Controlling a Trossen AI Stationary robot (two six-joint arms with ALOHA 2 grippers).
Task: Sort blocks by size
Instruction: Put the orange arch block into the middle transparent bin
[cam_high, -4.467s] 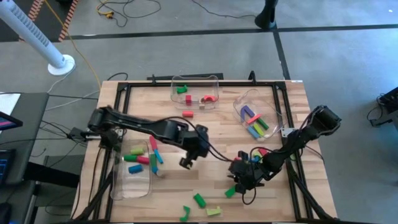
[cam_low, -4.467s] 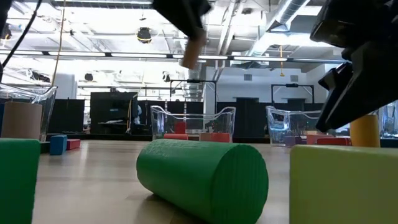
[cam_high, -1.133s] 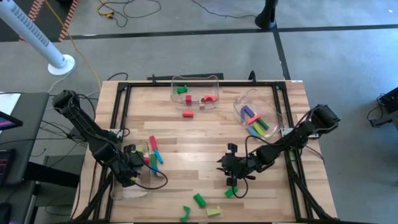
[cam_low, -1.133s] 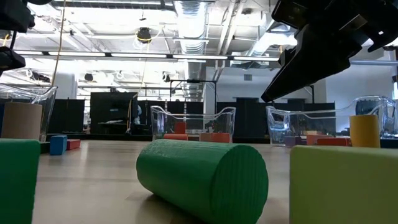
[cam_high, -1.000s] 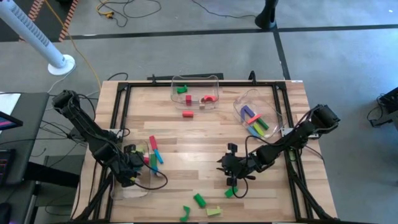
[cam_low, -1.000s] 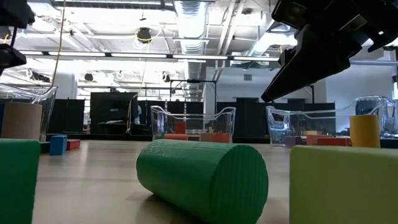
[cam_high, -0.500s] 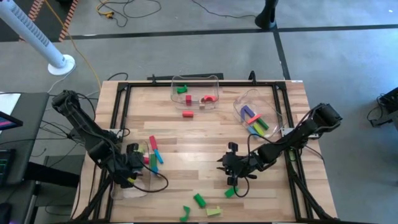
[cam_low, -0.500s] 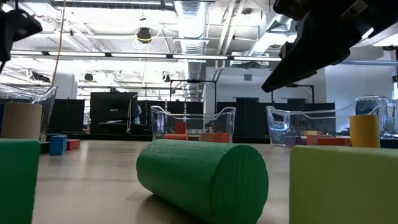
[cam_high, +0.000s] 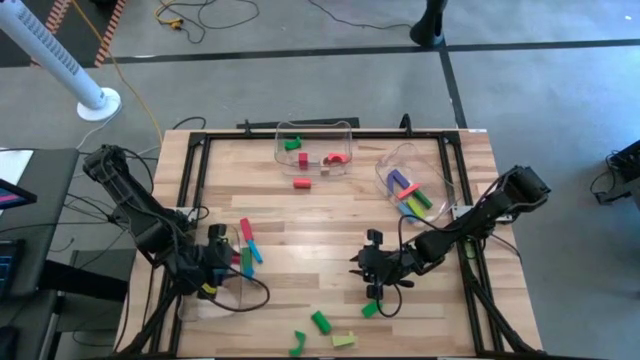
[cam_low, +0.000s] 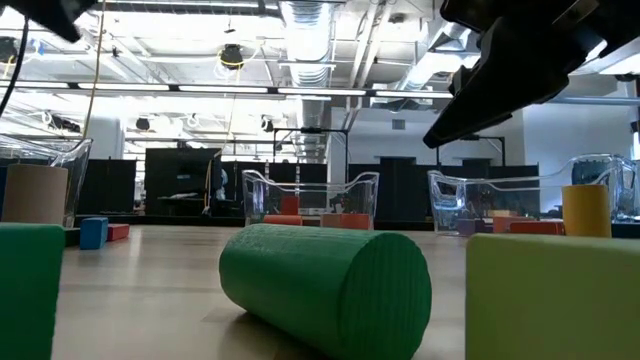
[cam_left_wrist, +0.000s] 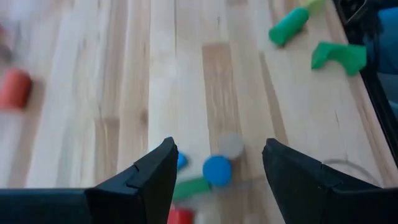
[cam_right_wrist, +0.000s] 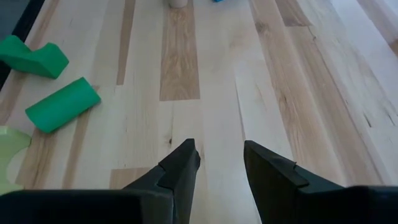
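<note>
Loose blocks lie near the table's front edge: a green cylinder (cam_high: 320, 322) (cam_right_wrist: 62, 104) on its side, a green arch (cam_high: 297, 343) (cam_right_wrist: 34, 57), a yellow-green block (cam_high: 343, 340) and a small green block (cam_high: 369, 308). My right gripper (cam_high: 371, 274) (cam_right_wrist: 221, 163) hovers open over bare wood just beyond the small green block, nothing between its fingers. My left gripper (cam_high: 214, 266) (cam_left_wrist: 217, 165) hangs open above the left clear bin (cam_high: 212, 298). Below it lie a blue cylinder (cam_left_wrist: 217, 169), a tan cylinder (cam_left_wrist: 231, 146) and a green bar (cam_left_wrist: 189, 186).
A clear bin (cam_high: 315, 148) at the far edge holds red and green blocks. Another (cam_high: 410, 186) at the far right holds longer bars. A red block (cam_high: 301, 183) and pink and blue bars (cam_high: 250, 242) lie loose on the wood. A black frame rims the table.
My left gripper has moved level to above the left bin and rolled about its own axis, staying open. My right gripper has risen a little and shifted sideways.
</note>
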